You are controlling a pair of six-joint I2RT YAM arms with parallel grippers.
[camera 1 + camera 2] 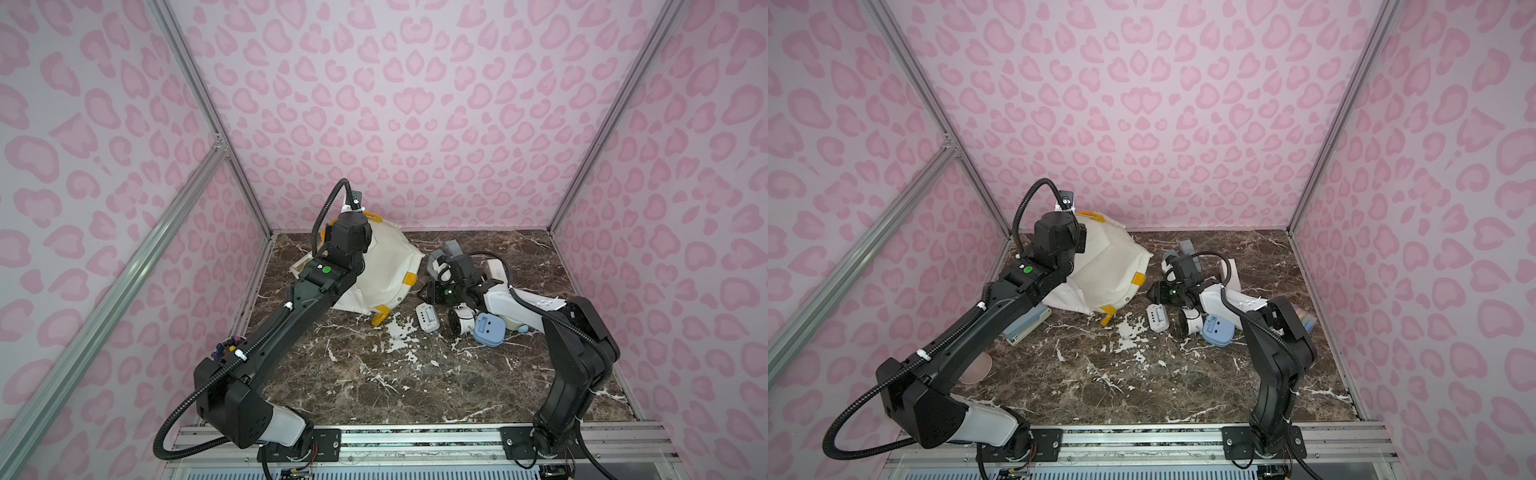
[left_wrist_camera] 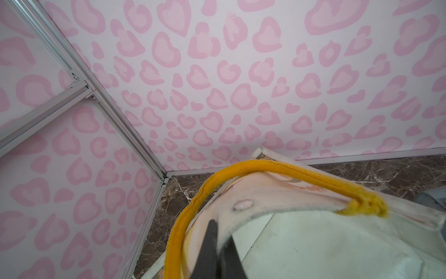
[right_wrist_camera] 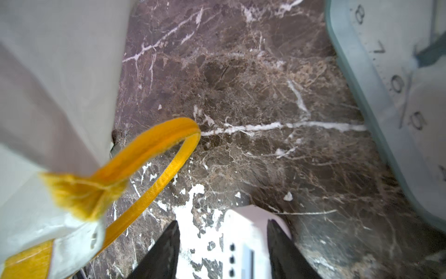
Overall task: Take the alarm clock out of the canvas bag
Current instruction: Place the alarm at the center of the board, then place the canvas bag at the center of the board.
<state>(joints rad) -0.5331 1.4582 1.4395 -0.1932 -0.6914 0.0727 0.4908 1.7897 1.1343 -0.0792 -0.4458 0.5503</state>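
Observation:
The white canvas bag lies slumped at the back left of the marble table. My left gripper is shut on the bag's rim and holds it up, with a yellow handle arching over it. A small white alarm clock lies flat on the table outside the bag, by its mouth. Just above the clock my right gripper is open. One finger overlaps the clock's edge and the other stands apart. The bag's inside is hidden.
Right of the white clock lie a round black-and-white clock, a blue clock and a grey clock. A white box sits behind my right arm. A blue-grey case and a pink disc lie under my left arm.

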